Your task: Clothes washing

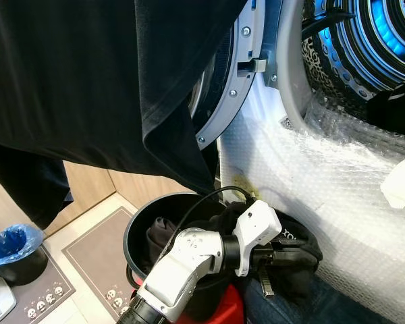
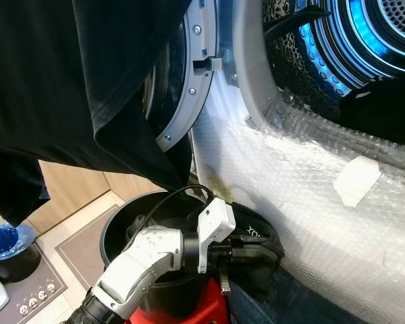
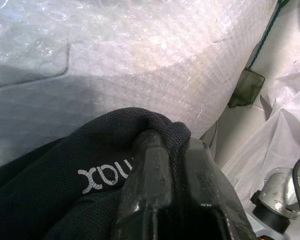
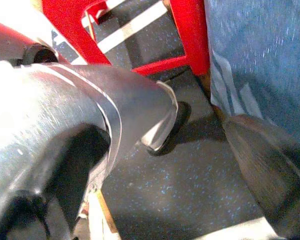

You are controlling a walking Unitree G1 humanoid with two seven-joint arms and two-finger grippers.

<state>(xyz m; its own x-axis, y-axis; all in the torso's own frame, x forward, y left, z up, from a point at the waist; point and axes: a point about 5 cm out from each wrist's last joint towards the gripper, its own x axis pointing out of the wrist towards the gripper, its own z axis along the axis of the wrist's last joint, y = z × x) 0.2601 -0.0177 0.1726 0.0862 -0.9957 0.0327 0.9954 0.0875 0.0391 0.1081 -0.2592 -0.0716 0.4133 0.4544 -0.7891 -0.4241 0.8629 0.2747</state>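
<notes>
The left gripper reaches forward low in front of the front-loading washing machine wrapped in clear bubble wrap, its jaws clenched on a black mesh garment with white lettering. In the left wrist view the dark fabric is folded over the tips of the 2 black fingers, with the bubble-wrapped panel just behind it. The garment bunches beside the rim of a round dark grey plastic laundry basket, which holds more dark clothing and stands on a red plastic stool. Below the gripper lies a piece of blue denim.

The washer's round door with its grey metal ring stands swung open to the left, and the perforated steel drum glows blue inside. A dark item rests at the drum's lower edge. A large black cloth hangs across the upper left of the head views, covering part of the door.

On the tiled floor to the left are a grey mat with small printed figures and a small black bin lined with a blue bag.

The right wrist view shows a silver arm segment, red stool legs, blue denim and a speckled dark floor; whether the right gripper's jaws are clenched or released, I cannot tell.
</notes>
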